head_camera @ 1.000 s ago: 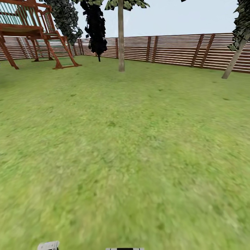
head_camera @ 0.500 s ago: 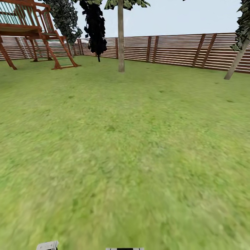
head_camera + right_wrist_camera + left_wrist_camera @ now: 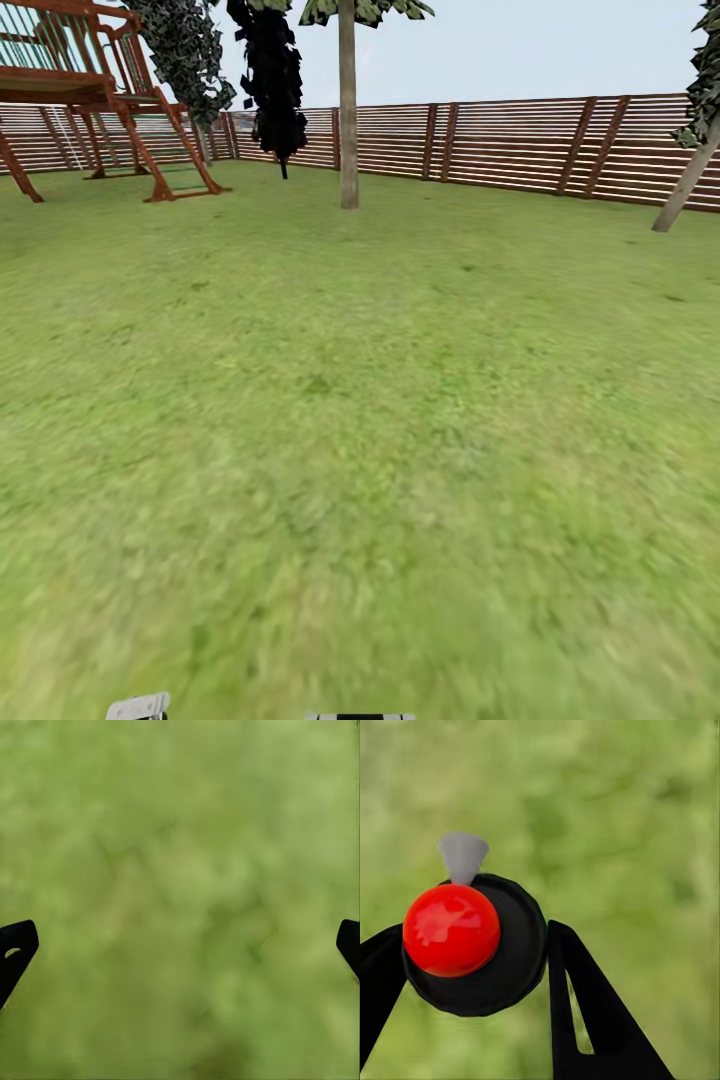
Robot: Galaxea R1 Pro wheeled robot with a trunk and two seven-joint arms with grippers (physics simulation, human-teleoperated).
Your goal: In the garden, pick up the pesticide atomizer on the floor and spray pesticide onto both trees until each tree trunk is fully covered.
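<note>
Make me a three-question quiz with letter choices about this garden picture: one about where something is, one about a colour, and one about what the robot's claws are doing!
1. Where is the play frame? A far left by the fence B far right C beside the robot
2. What colour is the atomizer knob? A blue B red C yellow
3. What is the left claw doing? A open, holding nothing B gripping the atomizer C touching a trunk

Answers: A, it stands at the head view's upper left; B, the round top is red; B, both fingers press its dark body, while the right claw is open.
</note>
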